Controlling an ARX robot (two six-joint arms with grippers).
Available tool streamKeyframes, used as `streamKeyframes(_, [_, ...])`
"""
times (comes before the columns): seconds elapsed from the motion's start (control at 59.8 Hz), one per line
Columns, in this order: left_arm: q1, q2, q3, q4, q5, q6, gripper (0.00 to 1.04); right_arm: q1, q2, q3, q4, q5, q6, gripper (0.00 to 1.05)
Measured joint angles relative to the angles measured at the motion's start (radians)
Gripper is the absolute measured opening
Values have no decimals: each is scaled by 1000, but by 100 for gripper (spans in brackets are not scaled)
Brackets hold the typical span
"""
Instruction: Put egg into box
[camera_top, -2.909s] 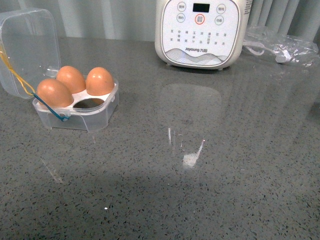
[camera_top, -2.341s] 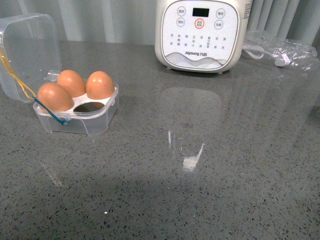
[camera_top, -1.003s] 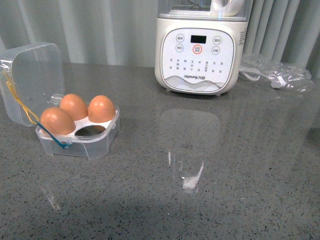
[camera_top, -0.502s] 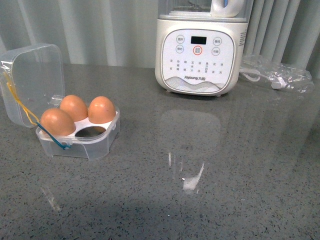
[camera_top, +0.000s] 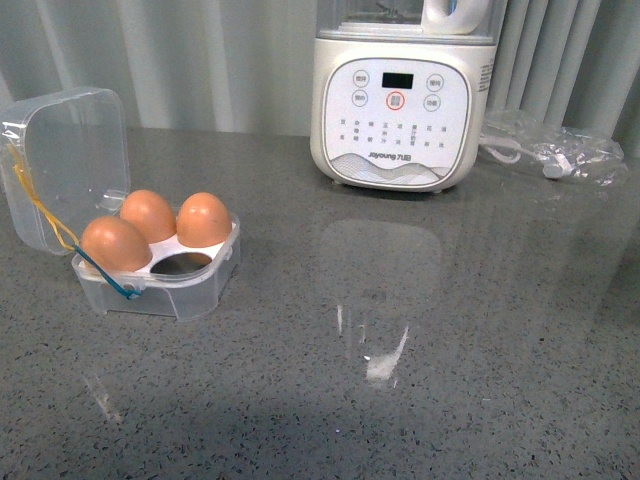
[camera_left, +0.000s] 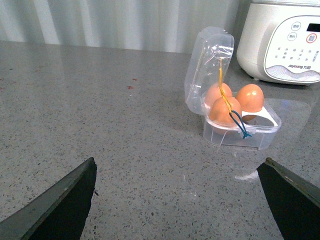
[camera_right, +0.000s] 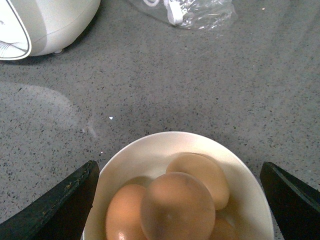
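The box (camera_top: 170, 290) is a small clear plastic case on the grey counter at the left, its lid (camera_top: 70, 150) standing open. Three brown eggs (camera_top: 203, 218) fill three cups, and the near right cup (camera_top: 180, 263) is empty. In the left wrist view the box (camera_left: 250, 140) lies ahead of my open left gripper (camera_left: 179, 162), well apart from it. My open right gripper (camera_right: 179, 163) hangs over a white bowl (camera_right: 150, 150) heaped with brown eggs. The egg (camera_right: 177, 207) lies on top of the heap, between the spread fingers. Neither arm shows in the front view.
A white Joyoung appliance (camera_top: 400, 100) stands at the back of the counter, also in the right wrist view (camera_right: 45, 25). A clear plastic bag with a white cable (camera_top: 555, 150) lies to its right. A curtain hangs behind.
The front view has shifted, showing more of the appliance and curtain; the box and its eggs have stayed put on the counter. Nothing differs over the last half second.
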Motion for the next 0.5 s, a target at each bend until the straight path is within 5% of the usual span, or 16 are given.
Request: streamKeyframes(0.502, [0,0,0,0,0,0,98,-9,44,-5,24,-37,1,98])
